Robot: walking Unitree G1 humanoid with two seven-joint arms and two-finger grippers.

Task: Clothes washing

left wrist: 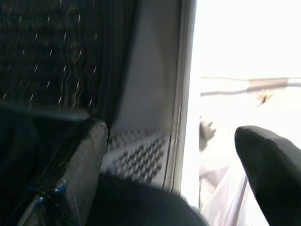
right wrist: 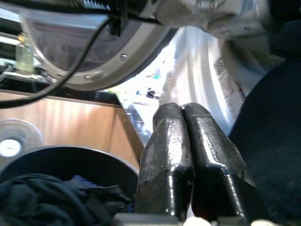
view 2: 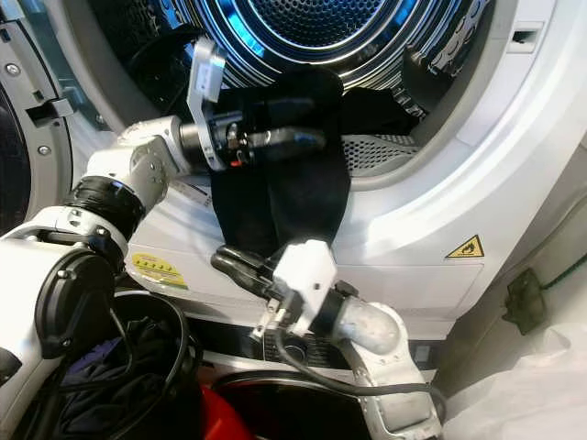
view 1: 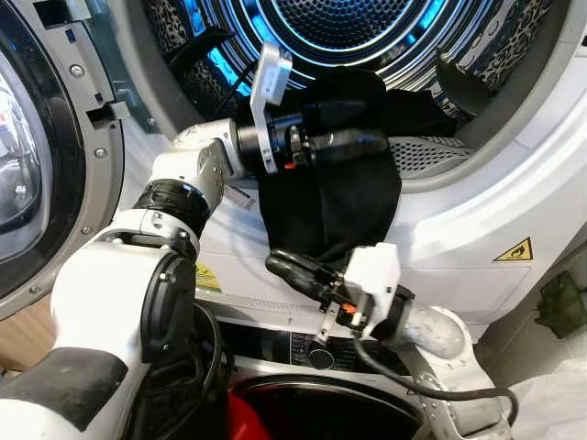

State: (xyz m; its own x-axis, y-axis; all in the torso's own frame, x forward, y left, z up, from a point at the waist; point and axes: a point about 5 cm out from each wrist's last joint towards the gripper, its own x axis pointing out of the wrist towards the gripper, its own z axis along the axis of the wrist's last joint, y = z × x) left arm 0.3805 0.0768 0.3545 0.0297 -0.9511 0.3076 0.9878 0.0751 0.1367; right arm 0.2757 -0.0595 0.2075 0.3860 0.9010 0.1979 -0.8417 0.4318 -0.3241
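A black garment (view 1: 335,197) is draped over the drum (view 1: 367,27) rim, hanging down the washer front. The left gripper (view 1: 371,128) is held at the drum mouth with its fingers spread, the garment beneath and around them. The right gripper (view 1: 278,266), fingers pressed together, is seen just beside the garment's hanging lower edge.

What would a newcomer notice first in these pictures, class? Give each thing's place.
A black garment hangs out of the open drum, draped over the door rim. The left gripper lies across it at the opening, fingers apart, while the right gripper, fingers shut, sits at its lower edge. Below left, a dark basket holds more clothes.
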